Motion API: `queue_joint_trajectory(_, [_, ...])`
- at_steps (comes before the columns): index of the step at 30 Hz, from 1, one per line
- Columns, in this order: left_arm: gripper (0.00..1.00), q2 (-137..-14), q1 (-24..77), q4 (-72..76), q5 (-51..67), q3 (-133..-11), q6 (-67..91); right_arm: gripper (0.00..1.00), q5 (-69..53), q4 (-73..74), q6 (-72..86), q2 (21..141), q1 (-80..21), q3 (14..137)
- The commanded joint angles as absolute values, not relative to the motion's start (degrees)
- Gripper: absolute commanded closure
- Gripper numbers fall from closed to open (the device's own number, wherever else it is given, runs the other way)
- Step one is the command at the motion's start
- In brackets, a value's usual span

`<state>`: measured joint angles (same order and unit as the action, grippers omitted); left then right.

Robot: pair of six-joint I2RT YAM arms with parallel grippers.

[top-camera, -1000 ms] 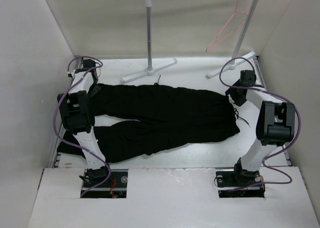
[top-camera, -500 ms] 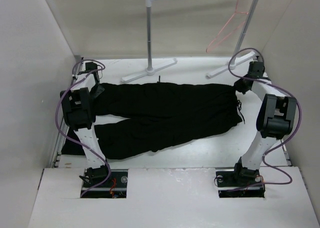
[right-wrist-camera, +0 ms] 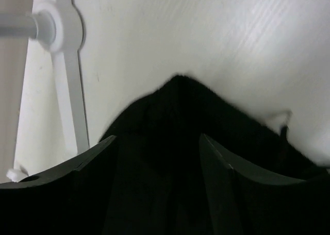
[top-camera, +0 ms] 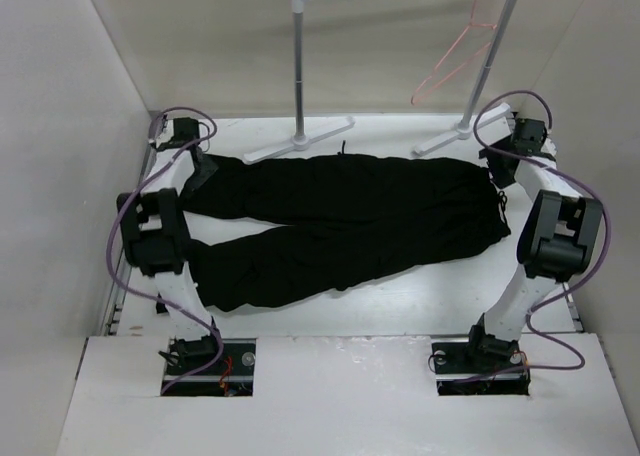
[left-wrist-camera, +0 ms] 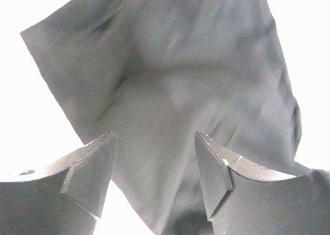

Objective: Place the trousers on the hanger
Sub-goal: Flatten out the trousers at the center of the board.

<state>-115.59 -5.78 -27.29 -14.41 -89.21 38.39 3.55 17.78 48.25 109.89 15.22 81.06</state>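
The trousers [top-camera: 350,216] lie spread flat across the white surface [top-camera: 400,301], filling the middle of the top view, with the waist toward the right and the two legs running out to the left. The left gripper [top-camera: 197,172] sits at the upper left of the garment, on the end of the far leg. In its wrist view the gripper [left-wrist-camera: 154,137] stands open, with the dark cloth [left-wrist-camera: 170,80] beyond its fingers.

The right gripper [top-camera: 503,166] is at the upper right corner of the waist. Its wrist view shows the gripper [right-wrist-camera: 157,137] likewise open over the black fabric [right-wrist-camera: 175,121], which rises to a peak just beyond the fingertips, beside a white foot of the rack [right-wrist-camera: 69,90].

The hanger [top-camera: 452,64] hangs from the rack's [top-camera: 298,66] silver crossbar at the upper right of the frame, well apart from the trousers.
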Motion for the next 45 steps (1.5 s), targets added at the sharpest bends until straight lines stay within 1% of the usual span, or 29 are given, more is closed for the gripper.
queue_joint_trajectory(1, [0.40, -96.64, -6.46, -26.54, -17.21, -78.79, 38.58, 0.28, 7.46, 16.52, 47.99, 97.85, 11.92, 77.09])
queue_joint_trajectory(3, [0.39, -88.63, -7.07, -28.03, -20.55, -70.97, 38.67, 0.26, 9.05, 16.61, 47.90, 92.66, 10.08, 73.50])
queue_joint_trajectory(5, [0.38, -81.86, -8.04, -30.22, -22.76, -63.84, 38.85, 0.25, 10.01, 16.78, 47.73, 88.26, 8.14, 69.89])
queue_joint_trajectory(8, [0.38, -75.86, -12.16, -32.17, -22.68, -55.57, 39.99, 0.26, 10.37, 16.44, 48.86, 82.29, 5.68, 63.83])
queue_joint_trajectory(12, [0.38, -74.96, -14.99, -29.63, -19.96, -50.19, 41.39, 0.29, 8.53, 16.08, 49.66, 76.30, 0.94, 58.54])
queue_joint_trajectory(15, [0.38, -78.91, -14.72, -26.99, -17.76, -50.27, 41.48, 0.29, 5.28, 16.26, 49.66, 73.40, -2.75, 56.35])
queue_joint_trajectory(17, [0.41, -81.55, -14.72, -25.67, -17.05, -50.62, 41.66, 0.28, 5.01, 16.61, 49.39, 71.12, -5.65, 54.41])
queue_joint_trajectory(18, [0.45, -83.04, -14.64, -24.71, -16.96, -51.06, 41.66, 0.28, 4.92, 16.61, 49.31, 70.06, -7.06, 53.27])
queue_joint_trajectory(19, [0.53, -84.19, -14.64, -24.00, -16.96, -51.50, 41.57, 0.28, 4.92, 16.61, 49.05, 69.18, -8.55, 52.13])
queue_joint_trajectory(22, [0.84, -89.28, -16.12, -22.06, -16.96, -54.65, 41.40, 0.28, 5.01, 16.44, 49.22, 66.98, -11.81, 48.09])
queue_joint_trajectory(23, [0.91, -91.38, -16.65, -22.23, -17.31, -56.76, 41.31, 0.28, 5.10, 16.26, 49.31, 66.54, -12.52, 46.95])
queue_joint_trajectory(24, [0.94, -93.49, -17.18, -22.41, -17.66, -58.95, 41.05, 0.28, 5.18, 16.26, 49.22, 66.19, -12.78, 46.06])
queue_joint_trajectory(27, [0.95, -98.95, -17.19, -24.16, -20.12, -66.85, 39.56, 0.27, 5.19, 16.43, 48.78, 65.13, -12.96, 44.48])
queue_joint_trajectory(29, [0.94, -101.85, -16.14, -25.40, -22.75, -72.57, 37.80, 0.27, 4.84, 16.96, 47.56, 64.43, -12.44, 43.95])
queue_joint_trajectory(30, [0.91, -103.17, -15.43, -25.75, -24.07, -75.03, 36.57, 0.26, 5.18, 17.31, 46.85, 63.99, -12.26, 43.68])
queue_joint_trajectory(31, [0.83, -104.23, -14.64, -26.19, -25.39, -76.89, 35.34, 0.25, 5.10, 17.75, 46.24, 63.55, -11.91, 43.68])
queue_joint_trajectory(33, [0.60, -105.38, -13.94, -28.20, -26.36, -79.35, 34.28, 0.23, 4.66, 19.24, 45.53, 62.32, -11.56, 43.59])
queue_joint_trajectory(34, [0.50, -104.95, -13.76, -29.60, -26.80, -79.63, 34.45, 0.22, 4.66, 19.77, 45.09, 61.36, -11.73, 43.33])
queue_joint_trajectory(35, [0.43, -103.64, -13.67, -29.97, -26.98, -78.58, 34.71, 0.21, 4.40, 20.04, 44.65, 60.48, -11.73, 43.07])
queue_joint_trajectory(36, [0.39, -101.62, -13.67, -30.06, -27.16, -76.92, 34.98, 0.21, 4.05, 20.56, 44.39, 59.69, -11.73, 42.89])
queue_joint_trajectory(39, [0.33, -92.32, -13.58, -30.14, -27.24, -69.38, 36.29, 0.21, 1.94, 22.58, 43.42, 57.49, -12.96, 42.72])
queue_joint_trajectory(42, [0.34, -79.06, -13.58, -31.02, -26.28, -59.10, 39.10, 0.22, 0.70, 23.46, 43.07, 54.85, -15.24, 41.84])
queue_joint_trajectory(43, [0.35, -74.40, -13.58, -31.90, -25.58, -55.15, 39.98, 0.24, 0.36, 23.81, 42.98, 54.06, -16.12, 41.57])
queue_joint_trajectory(44, [0.39, -70.01, -13.67, -33.38, -24.79, -51.63, 41.47, 0.29, -0.08, 24.17, 42.98, 53.53, -17.00, 41.31])
queue_joint_trajectory(45, [0.42, -66.57, -13.58, -35.05, -24.00, -48.98, 42.79, 0.39, -0.52, 24.43, 42.98, 53.09, -17.61, 41.13])
